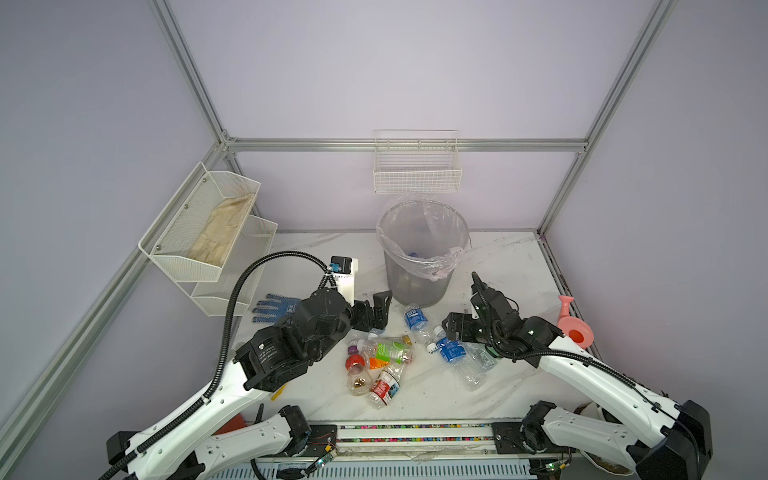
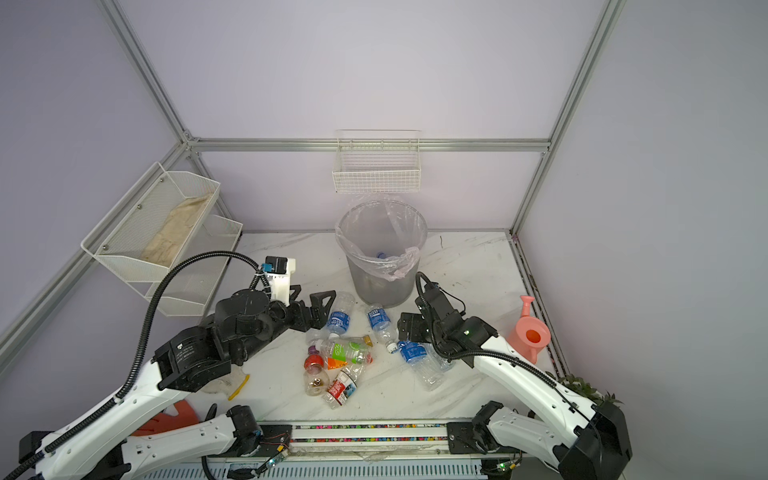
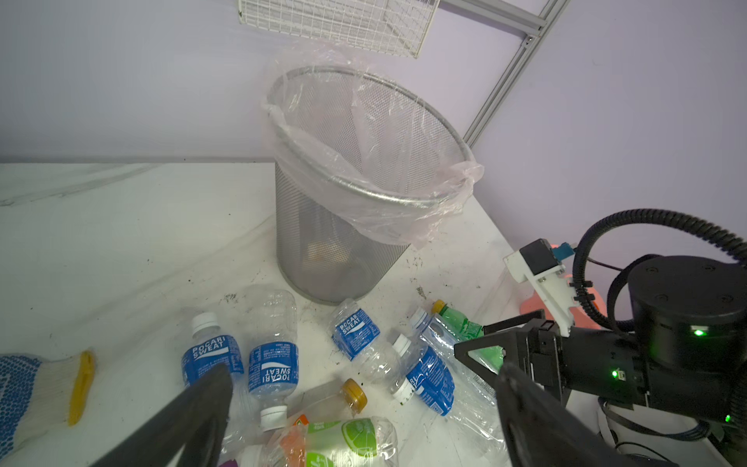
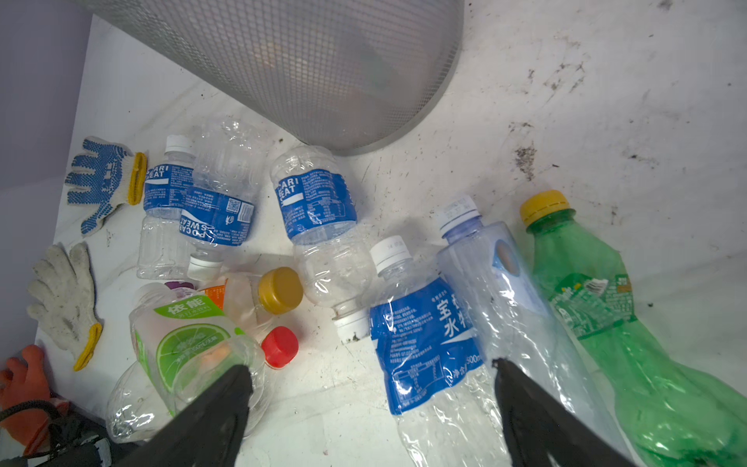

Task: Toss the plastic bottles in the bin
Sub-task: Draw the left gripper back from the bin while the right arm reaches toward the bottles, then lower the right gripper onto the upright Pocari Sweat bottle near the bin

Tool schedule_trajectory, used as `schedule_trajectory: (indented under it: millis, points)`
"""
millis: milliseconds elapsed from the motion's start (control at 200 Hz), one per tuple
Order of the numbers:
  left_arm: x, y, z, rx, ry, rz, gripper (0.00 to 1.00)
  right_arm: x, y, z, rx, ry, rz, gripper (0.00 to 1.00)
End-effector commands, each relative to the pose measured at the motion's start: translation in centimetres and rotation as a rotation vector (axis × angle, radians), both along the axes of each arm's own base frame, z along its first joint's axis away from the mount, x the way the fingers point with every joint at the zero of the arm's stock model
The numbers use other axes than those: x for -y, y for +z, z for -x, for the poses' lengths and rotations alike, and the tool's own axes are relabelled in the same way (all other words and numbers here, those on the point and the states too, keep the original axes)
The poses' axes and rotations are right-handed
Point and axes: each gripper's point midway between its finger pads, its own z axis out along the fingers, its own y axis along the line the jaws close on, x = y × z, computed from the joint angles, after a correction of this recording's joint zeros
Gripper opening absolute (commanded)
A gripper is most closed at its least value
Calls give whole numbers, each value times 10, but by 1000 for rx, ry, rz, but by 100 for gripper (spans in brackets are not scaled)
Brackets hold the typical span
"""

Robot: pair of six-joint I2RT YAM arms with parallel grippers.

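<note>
Left claw (image 3: pixel 361 372) is held wide open, nothing gripped; right claw (image 4: pixel 371 368) is likewise spread open over a crushed blue-labelled bottle (image 4: pixel 424 335). The plastic bottles (image 1: pixel 388 350) are strewn flat on the surface (image 1: pixel 503 266), just in front of the bin (image 1: pixel 417 282).

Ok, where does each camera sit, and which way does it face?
Top views: high over the table's near edge, looking down toward the back wall; left arm, right arm, bin and bottles show.
Left wrist: on the left arm, facing the bin across the bottles; the left fingers, open, and the right arm show.
Right wrist: on the right arm, looking down on bottles by the bin's base; the right fingers, open, show.
Shared: both wrist views hold the bin, gold-capped bottle and dotted glove.
</note>
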Motion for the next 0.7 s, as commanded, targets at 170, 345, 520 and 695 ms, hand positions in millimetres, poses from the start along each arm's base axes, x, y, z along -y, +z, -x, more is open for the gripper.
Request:
schedule_trajectory:
  millis: [170, 345, 520, 695]
  points:
    - [-28, -31, 17, -60, 59, 30, 100, -31, -1, -12, 28, 68, 76, 95]
    - [-35, -57, 26, -112, 62, 25, 100, -54, -15, -10, 6, 125, 121, 95]
    - [-40, -65, 31, -133, 64, 34, 100, -69, -33, -11, -25, 159, 173, 95]
    - [-43, -68, 35, -146, 65, 49, 100, -76, -47, -16, -46, 165, 201, 92]
